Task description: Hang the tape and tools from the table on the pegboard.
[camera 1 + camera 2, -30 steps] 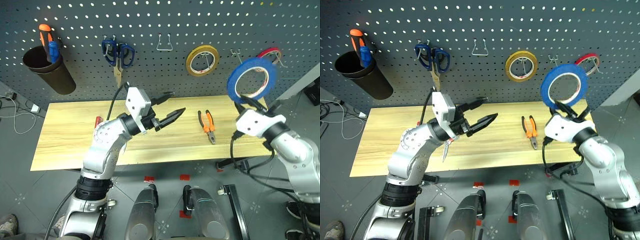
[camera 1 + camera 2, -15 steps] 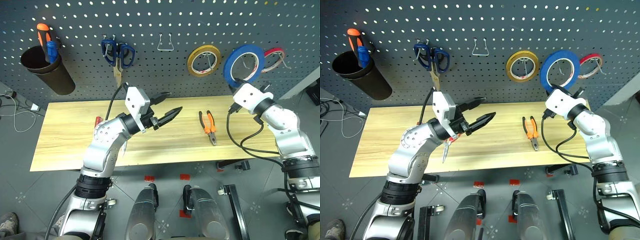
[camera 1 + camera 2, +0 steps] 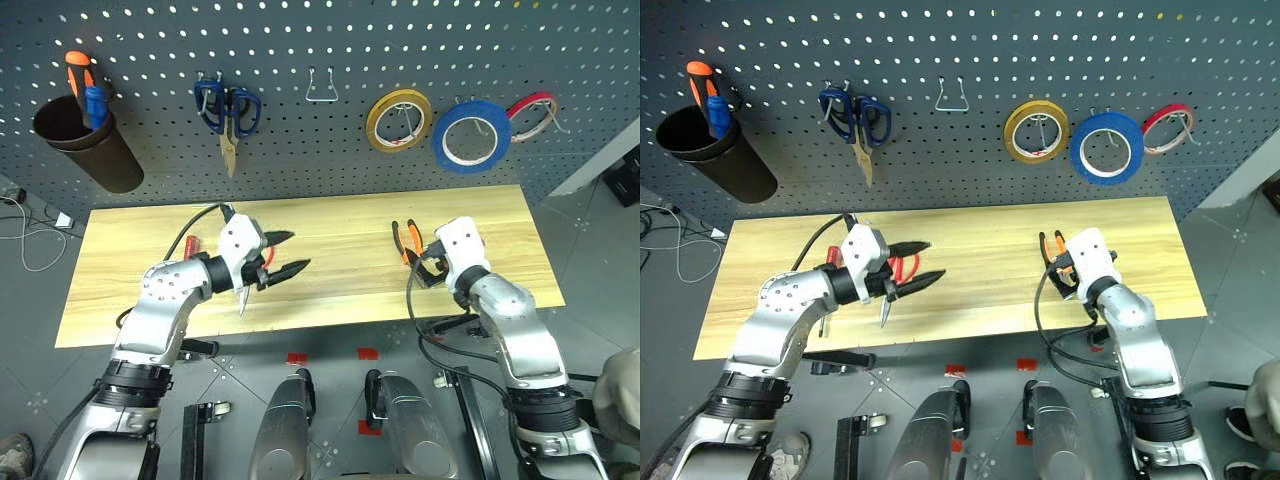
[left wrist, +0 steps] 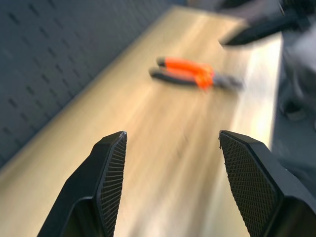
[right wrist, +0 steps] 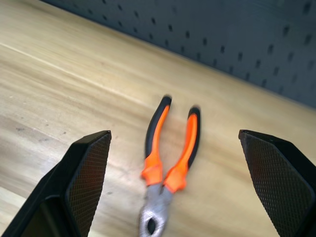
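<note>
The blue tape [image 3: 470, 137] hangs on a hook of the dark pegboard [image 3: 300, 40], between a yellow roll and a thin red roll. The orange-and-black pliers [image 5: 170, 158] lie on the light wood table [image 3: 340, 220], right of centre. My right gripper [image 5: 174, 133] hovers just in front of them, open wide and empty, with a finger on either side. My left gripper [image 3: 298, 250] is open and empty, low over the red-handled scissors [image 3: 902, 268], whose blade [image 3: 241, 300] pokes out below the wrist. A small red piece [image 3: 192, 243] shows beside the left arm.
On the pegboard hang blue-handled scissors [image 3: 230, 110], an empty wire hook [image 3: 320, 88], the yellow roll [image 3: 398, 119] and the red roll [image 3: 533, 112]. A black cup [image 3: 85, 145] with two tool handles hangs at the far left.
My right gripper let go of the blue tape, which now hangs on the pegboard, then dropped down to the pliers and opened wide. My left arm sank toward the table.
</note>
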You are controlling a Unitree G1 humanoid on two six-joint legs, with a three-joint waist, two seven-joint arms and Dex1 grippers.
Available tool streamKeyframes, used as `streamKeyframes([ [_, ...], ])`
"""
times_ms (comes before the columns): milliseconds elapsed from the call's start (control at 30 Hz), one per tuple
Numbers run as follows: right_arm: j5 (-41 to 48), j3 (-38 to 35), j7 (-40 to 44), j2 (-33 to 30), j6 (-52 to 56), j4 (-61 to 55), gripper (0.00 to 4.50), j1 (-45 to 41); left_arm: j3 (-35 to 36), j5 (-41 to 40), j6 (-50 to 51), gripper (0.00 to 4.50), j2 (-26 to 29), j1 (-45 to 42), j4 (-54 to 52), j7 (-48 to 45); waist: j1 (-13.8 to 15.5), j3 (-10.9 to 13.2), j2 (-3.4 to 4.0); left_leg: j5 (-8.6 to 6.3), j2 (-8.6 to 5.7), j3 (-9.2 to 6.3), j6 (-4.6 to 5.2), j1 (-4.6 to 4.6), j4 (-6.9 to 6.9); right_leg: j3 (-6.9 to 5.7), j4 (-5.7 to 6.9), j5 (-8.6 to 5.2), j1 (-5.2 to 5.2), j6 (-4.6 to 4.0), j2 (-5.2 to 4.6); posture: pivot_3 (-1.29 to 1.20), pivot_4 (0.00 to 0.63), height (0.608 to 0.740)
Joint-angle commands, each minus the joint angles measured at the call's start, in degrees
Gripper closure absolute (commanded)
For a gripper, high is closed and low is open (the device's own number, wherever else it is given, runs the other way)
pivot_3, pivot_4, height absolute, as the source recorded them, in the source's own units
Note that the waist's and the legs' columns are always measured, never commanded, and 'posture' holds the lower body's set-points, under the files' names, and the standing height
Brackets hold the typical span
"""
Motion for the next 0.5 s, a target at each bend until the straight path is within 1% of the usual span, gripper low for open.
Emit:
streamKeyframes([
  [33, 1.62, -2.60, -3.53, 3.30, 11.76, 5.17, 0.05, -5.97, -0.34, 0.76, -2.04, 1.36, 1.07, 0.12, -0.73, -2.07, -0.30, 0.00, 0.00, 0.00, -0.01, 0.01, 0.01, -0.01, -0.01, 0.02, 0.00, 0.01, -0.03, -0.01, -0.01, -0.06, 0.375, 0.740],
  [100, 2.44, -4.71, -5.41, 5.03, 14.66, 10.16, 0.05, -9.68, -0.35, 0.87, -2.08, 1.36, 1.02, 0.08, -0.75, -2.49, -0.21, 0.00, 0.00, -0.07, -0.01, 0.00, 0.13, -0.01, -0.01, -0.01, 0.01, 0.03, -0.02, -0.05, -0.01, -0.05, 0.378, 0.740],
  [167, 2.64, -5.98, -7.60, 5.94, 14.57, 16.71, 0.05, -13.45, -0.54, 1.17, -2.26, 1.36, 0.99, 0.30, -0.90, -2.77, -0.23, 0.00, 0.00, -0.12, -0.03, 0.00, 0.22, -0.02, -0.01, -0.01, 0.00, 0.11, -0.03, -0.20, -0.01, -0.05, 0.378, 0.740],
  [333, 2.46, -5.48, -9.91, 5.41, 9.30, 30.69, 0.05, -19.80, -0.74, 1.33, -2.10, 1.36, 0.66, 0.62, -1.62, -2.70, -0.41, 0.00, 0.00, -0.16, -0.04, 0.07, 0.27, -0.05, -0.07, 0.01, -0.02, 0.11, -0.07, -0.19, -0.01, -0.04, 0.378, 0.740],
  [500, 3.37, -7.54, -12.45, 4.81, 5.29, 43.38, 0.05, -25.40, -0.93, 1.52, -2.33, 1.36, 0.47, 0.92, -1.81, -2.63, -0.49, 0.00, 0.00, -0.17, -0.03, 0.16, 0.30, -0.07, -0.09, 0.06, -0.03, 0.09, -0.13, -0.20, -0.01, -0.03, 0.373, 0.740],
])
